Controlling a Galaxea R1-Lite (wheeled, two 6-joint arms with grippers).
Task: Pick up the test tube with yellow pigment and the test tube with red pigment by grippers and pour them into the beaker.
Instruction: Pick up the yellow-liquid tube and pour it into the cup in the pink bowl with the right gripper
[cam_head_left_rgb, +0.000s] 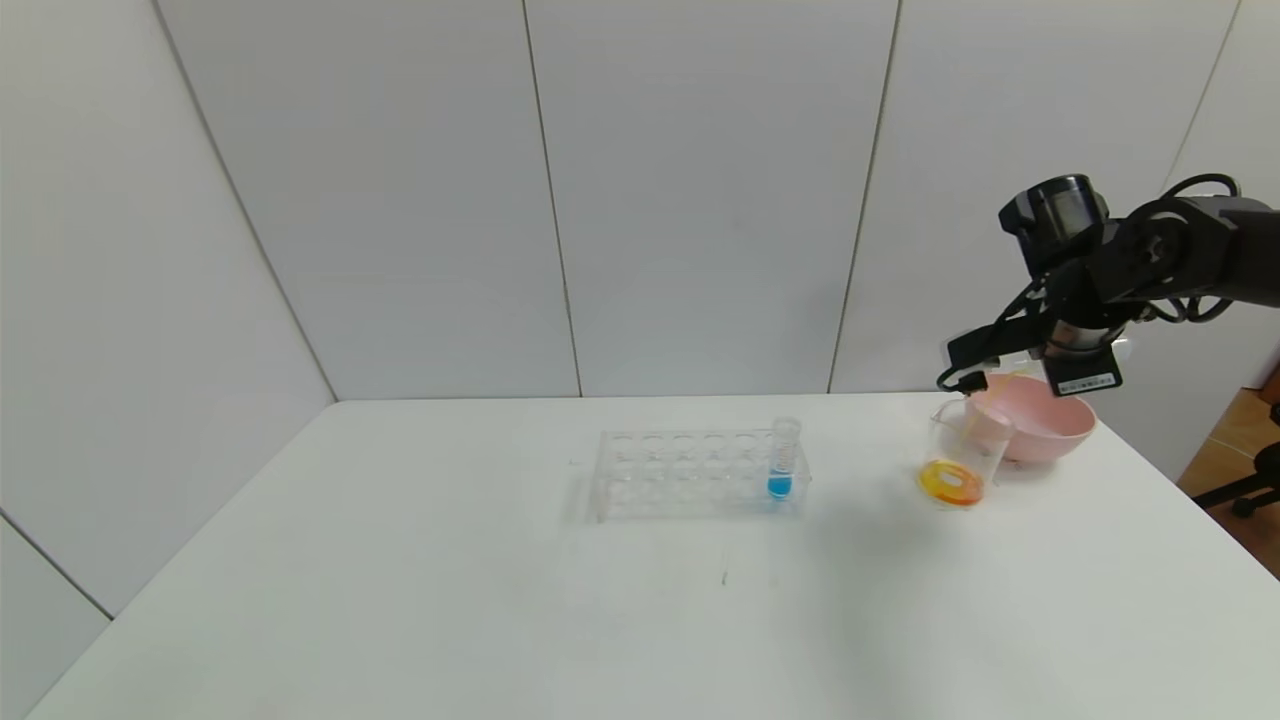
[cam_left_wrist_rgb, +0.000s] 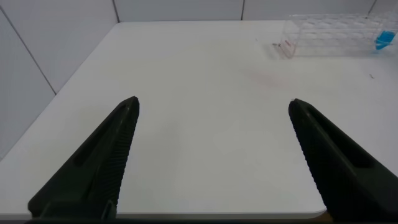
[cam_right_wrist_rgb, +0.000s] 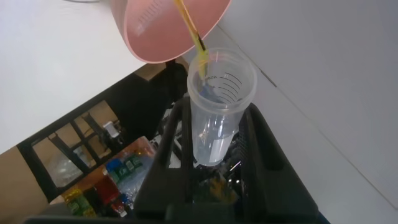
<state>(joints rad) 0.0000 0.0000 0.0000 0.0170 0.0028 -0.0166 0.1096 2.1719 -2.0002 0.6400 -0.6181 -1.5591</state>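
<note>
Yellow liquid is streaming from a clear test tube (cam_right_wrist_rgb: 217, 112) that the right pincer (cam_right_wrist_rgb: 214, 165) is clamping, tipped over the beaker (cam_head_left_rgb: 962, 455) near the counter's (cam_head_left_rgb: 400, 600) far right corner, beside a pink bowl (cam_head_left_rgb: 1040, 425). Orange-yellow liquid is already pooling in the beaker. Only a blue tube (cam_head_left_rgb: 783, 460) is standing in the rack (cam_head_left_rgb: 690, 475). Pouring appears nearly done. The left pincer (cam_left_wrist_rgb: 211, 162) is hanging wide open over the near left edge.

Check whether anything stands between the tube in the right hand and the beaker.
Nothing visible does. The right hand tips the test tube with yellow pigment above the beaker; the pink bowl sits behind it. The left hand idles apart.
</note>
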